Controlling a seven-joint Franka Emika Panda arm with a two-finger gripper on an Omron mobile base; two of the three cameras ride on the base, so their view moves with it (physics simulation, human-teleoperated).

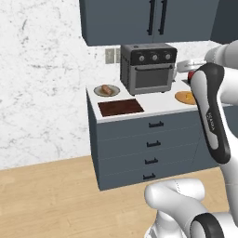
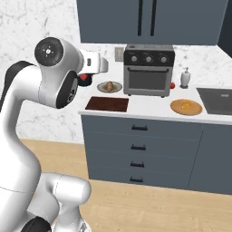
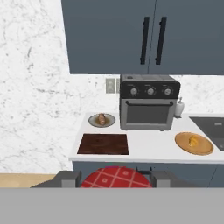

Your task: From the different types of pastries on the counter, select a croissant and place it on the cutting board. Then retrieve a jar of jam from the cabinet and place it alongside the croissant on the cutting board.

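Left base view: I see the counter (image 1: 153, 108) with the cutting board (image 1: 120, 107) bare at its front-left corner. Grey plate (image 1: 106, 90) behind it carries the brown roll (image 1: 107, 89). Toaster oven (image 1: 148, 68) sits mid-counter under the closed cabinet (image 1: 148, 18). Wooden plate (image 1: 185, 97) is to the right, partly behind my arm; the croissant on it I can't make out here. A bit of red shows by the arm's upper link, too small to call.

Right base view: gripper (image 2: 84, 79) is up left of the counter, well apart from the board, with red of the jar of jam (image 2: 83, 77) at its tip. Croissant (image 2: 185, 105) lies on the wooden plate, right of the oven. Soap dispenser (image 2: 185, 78) and sink (image 2: 216, 100) are further right.

Hand view: the jar, red with a white check pattern, sits between the two fingertips (image 3: 67, 178), which are clamped on its sides. Board is ahead, nothing on it; croissant on its plate to the right.
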